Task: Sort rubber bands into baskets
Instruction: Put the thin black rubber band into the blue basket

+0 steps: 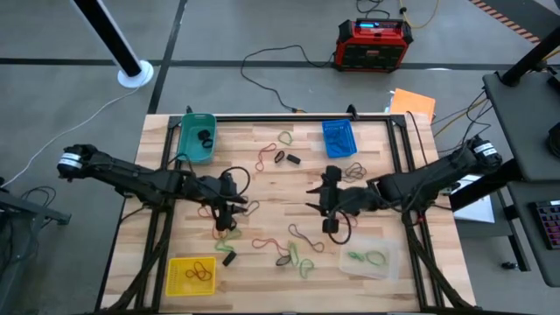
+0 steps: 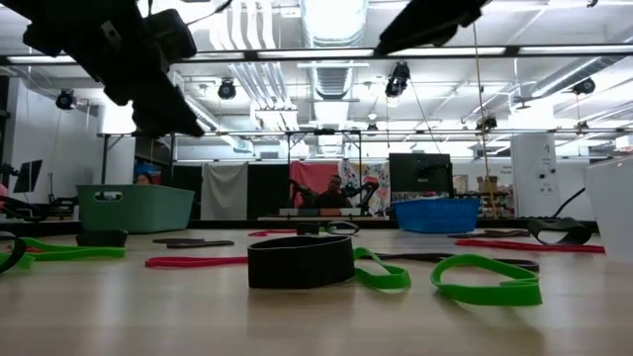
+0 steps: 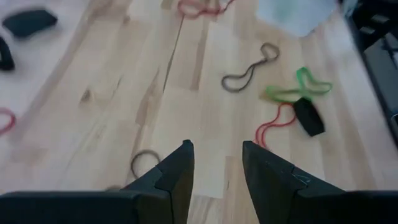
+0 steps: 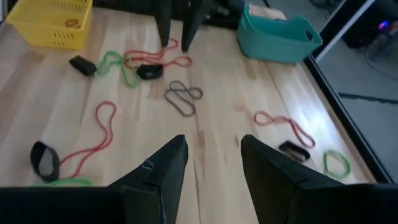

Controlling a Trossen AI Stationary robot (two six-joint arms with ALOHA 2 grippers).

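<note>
Baskets: teal basket (image 1: 196,136) and blue basket (image 1: 339,137) at the far side of the table (image 1: 262,184); yellow basket (image 1: 191,275) and clear basket (image 1: 369,258) at the near side.
Rubber bands: scattered mid-table (image 1: 292,238), some already in baskets.
Left gripper (image 3: 216,163): above table centre-left, fingers parted, nothing between.
Right gripper (image 4: 212,157): centre-right, fingers parted, nothing held.

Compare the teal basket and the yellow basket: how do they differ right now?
The teal basket sits at the table's far left corner; the yellow basket sits at the near left corner. The teal basket holds dark bands, the yellow one holds red-orange bands. In the right wrist view the teal basket has solid walls, while the yellow basket has latticed walls. Both are small rectangular trays on the left arm's side.
</note>
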